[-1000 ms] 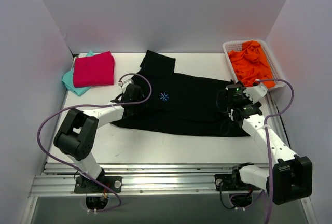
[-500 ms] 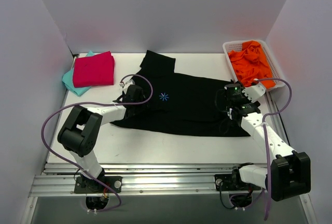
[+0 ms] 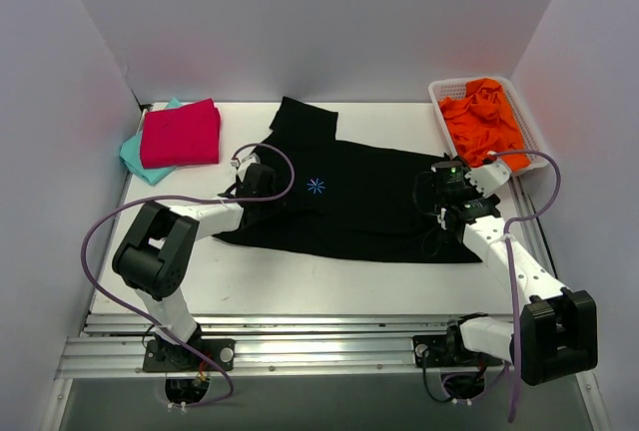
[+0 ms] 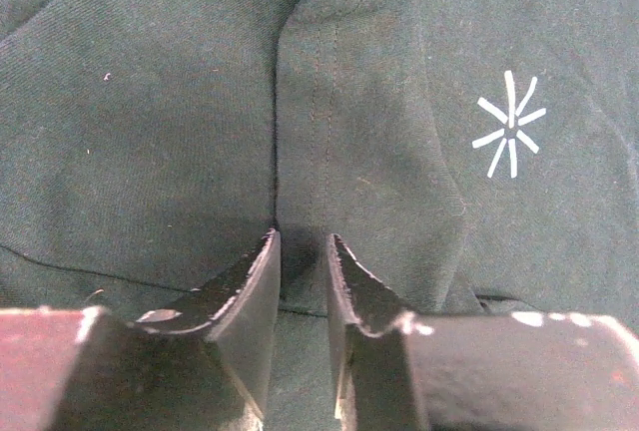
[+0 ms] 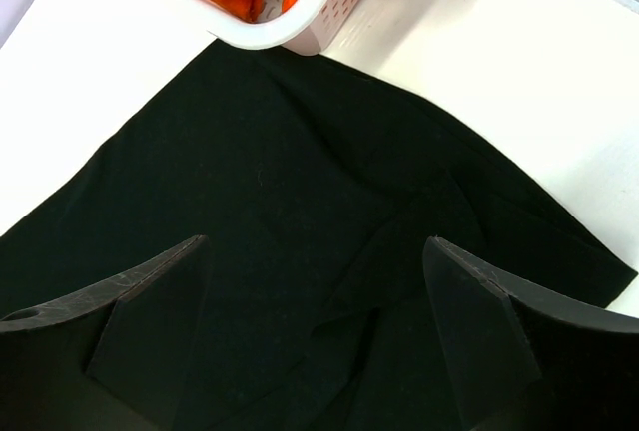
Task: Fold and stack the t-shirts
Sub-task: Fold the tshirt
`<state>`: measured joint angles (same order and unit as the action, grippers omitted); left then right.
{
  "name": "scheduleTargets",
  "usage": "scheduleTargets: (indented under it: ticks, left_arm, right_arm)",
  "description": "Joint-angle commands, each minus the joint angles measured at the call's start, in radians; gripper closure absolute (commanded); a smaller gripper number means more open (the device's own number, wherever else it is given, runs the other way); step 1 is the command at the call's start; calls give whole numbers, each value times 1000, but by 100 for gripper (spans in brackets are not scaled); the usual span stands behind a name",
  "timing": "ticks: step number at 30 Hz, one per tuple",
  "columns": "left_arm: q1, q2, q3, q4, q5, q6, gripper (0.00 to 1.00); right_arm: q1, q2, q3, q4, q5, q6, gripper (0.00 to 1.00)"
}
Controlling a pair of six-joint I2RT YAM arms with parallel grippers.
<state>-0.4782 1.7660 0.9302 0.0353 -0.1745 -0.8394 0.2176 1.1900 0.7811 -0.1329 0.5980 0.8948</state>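
while the black t-shirt (image 3: 359,212) lies spread on the table (image 3: 300,281), left gripper (image 4: 303,251) hovers over its fold, fingers nearly together. right gripper (image 5: 315,243) hangs wide apart over its right edge. pink t-shirt (image 3: 181,133) sits on teal t-shirt (image 3: 133,159).

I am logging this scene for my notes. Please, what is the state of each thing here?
black t-shirt: spread out, wrinkled
pink t-shirt: folded, on the teal t-shirt
teal t-shirt: beneath, mostly hidden
orange cloth: crumpled in white basket
left gripper: nearly shut above a black t-shirt fold
right gripper: open above black t-shirt
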Motion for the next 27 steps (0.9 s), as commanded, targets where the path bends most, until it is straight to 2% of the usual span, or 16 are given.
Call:
scheduleTargets:
  ticks: [1,6,10,18,25,26,27]
  left_arm:
    - [-5,0,36,35,3,-6,69]
    - [-5,26,55,40,12,-3,88]
    - [-4,35,61,48,17,-3,98]
    - [3,18,139,8,15,17,98]
    - [12,139,341,43,32,42,98]
    - [16,165,366,64,64,48,87]
    - [19,190,389,80,79,60,71]
  right_arm:
    - [6,13,-6,6,20,-8,18]
    - [6,17,-6,6,20,-7,18]
    - [6,19,-6,4,22,-7,18]
    - [6,20,-5,1,20,-5,18]
    - [6,11,-5,-2,22,-2,18]
    - [6,10,-3,-5,22,-2,18]
    - [6,7,-2,-8,26,-2,18]
